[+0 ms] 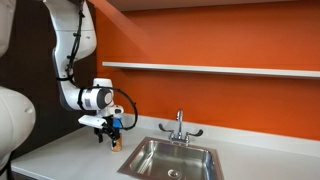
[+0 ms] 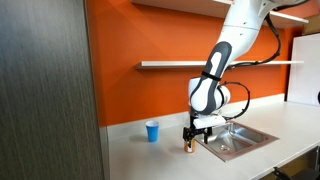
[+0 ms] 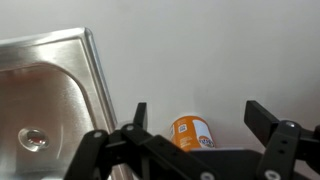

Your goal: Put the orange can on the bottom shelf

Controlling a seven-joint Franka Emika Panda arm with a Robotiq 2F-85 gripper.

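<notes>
Fingers open, orange can between them on surface near sink. Risk: uneven close tips it twd sink; weak grip drops it before bottom shelf.

We shot both exterior views mid-range, obliquely toward the orange wall, sharing the sink; wrist view looked down, close.

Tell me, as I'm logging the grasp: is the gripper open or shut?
Open: in the wrist view the gripper has its fingers wide apart, the orange can between them.
</notes>
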